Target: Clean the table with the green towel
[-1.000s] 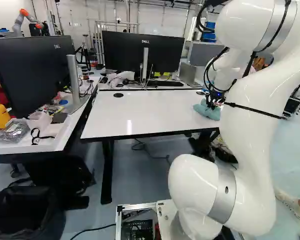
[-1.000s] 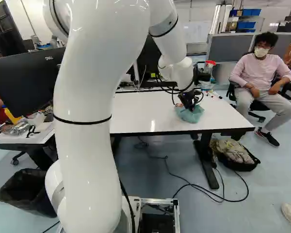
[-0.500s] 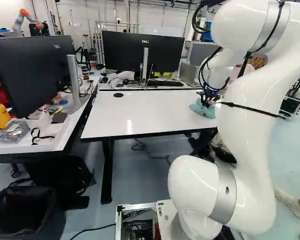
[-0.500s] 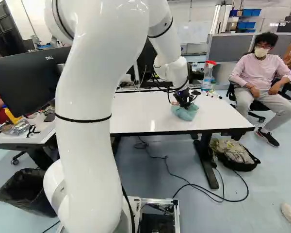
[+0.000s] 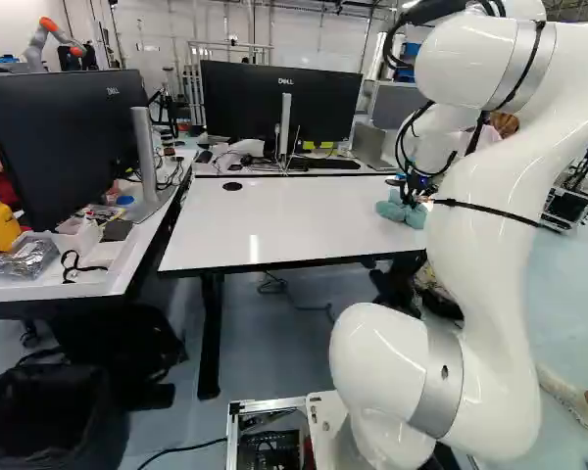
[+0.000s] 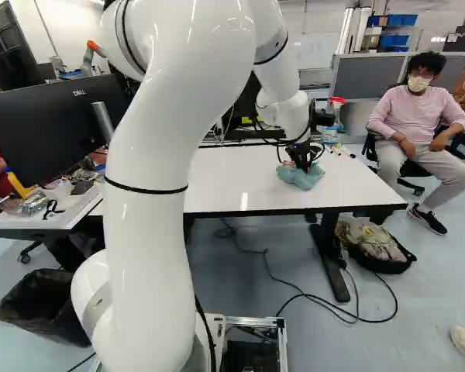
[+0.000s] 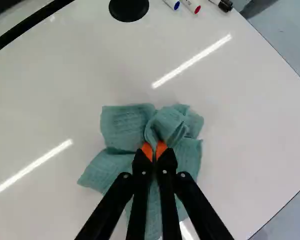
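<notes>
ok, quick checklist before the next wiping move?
1. Gripper closed on towel: ok, a fold is pinched between its fingers.
2. Towel down on table: ok.
3. Towel spread flat: not ok, it is bunched and folded around the grip.
4. Towel apart from markers: ok, bare tabletop lies between.
5. Surface under towel wiped clean: cannot tell, the towel hides it.

White wall (image 5: 318, 49), grey partition (image 6: 363, 77) behind black chair (image 6: 410, 168), shiny blue-grey floor (image 6: 442, 294)
</notes>
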### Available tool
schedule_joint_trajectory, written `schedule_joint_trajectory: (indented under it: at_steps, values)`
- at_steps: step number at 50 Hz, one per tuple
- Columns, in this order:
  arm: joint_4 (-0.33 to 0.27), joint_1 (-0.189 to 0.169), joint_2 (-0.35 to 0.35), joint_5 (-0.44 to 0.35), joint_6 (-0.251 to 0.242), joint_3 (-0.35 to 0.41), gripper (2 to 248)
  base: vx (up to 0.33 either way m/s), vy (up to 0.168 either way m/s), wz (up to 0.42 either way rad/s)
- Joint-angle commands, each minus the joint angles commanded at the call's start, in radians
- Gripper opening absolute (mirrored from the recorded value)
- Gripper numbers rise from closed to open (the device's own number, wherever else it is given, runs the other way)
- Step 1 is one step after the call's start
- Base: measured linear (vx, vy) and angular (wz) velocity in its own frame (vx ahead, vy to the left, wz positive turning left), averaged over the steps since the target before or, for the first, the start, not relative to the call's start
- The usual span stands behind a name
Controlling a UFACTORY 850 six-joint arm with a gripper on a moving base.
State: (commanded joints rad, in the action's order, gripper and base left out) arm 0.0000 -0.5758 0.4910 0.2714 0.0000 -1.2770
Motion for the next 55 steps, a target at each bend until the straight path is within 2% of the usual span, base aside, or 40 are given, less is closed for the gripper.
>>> schedule_joint_trajectory:
  at_steps: [11,30,45,55]
  values:
    - [0.000,-0.029,-0.004,0.000,0.000,0.005,29,0.000,0.000,0.000]
    - [0.000,-0.053,-0.069,0.000,0.000,0.092,29,0.000,0.000,0.000]
    - [0.000,-0.023,-0.104,0.000,0.000,0.137,29,0.000,0.000,0.000]
    - [0.000,0.007,-0.106,0.000,0.000,0.140,29,0.000,0.000,0.000]
